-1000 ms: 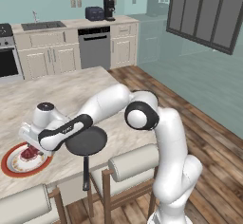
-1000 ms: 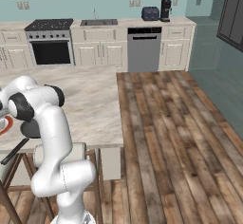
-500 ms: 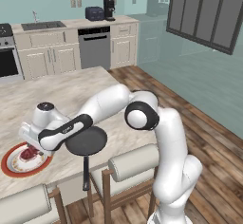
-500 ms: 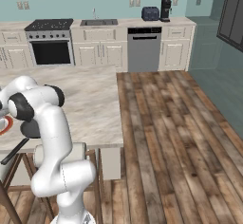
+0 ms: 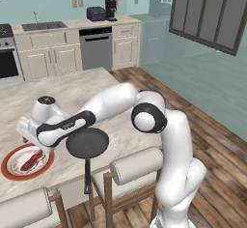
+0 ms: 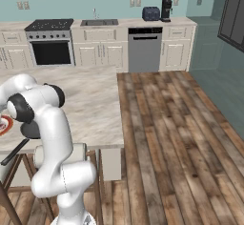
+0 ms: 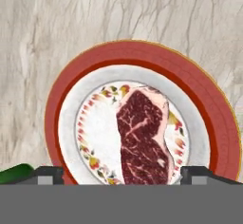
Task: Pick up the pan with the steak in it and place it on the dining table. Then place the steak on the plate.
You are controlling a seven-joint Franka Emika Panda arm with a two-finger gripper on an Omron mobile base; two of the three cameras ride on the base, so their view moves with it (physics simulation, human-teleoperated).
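Gripper (image 7: pixel 121 173) is seen wide open, nothing held; steak (image 7: pixel 142 135) lies on plate (image 7: pixel 137 123) directly below. Hand should be lifted straight up, w/o touching pan (image 5: pixel 87 143) beside.

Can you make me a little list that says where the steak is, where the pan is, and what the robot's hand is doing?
steak: lying flat in the middle of the plate
plate: on the dining table, near its front edge
pan: empty, on the table right of the plate, handle sticking out over the edge
gripper: just above the steak, fingers spread wide, holding nothing
job: looks done, steak is on the plate
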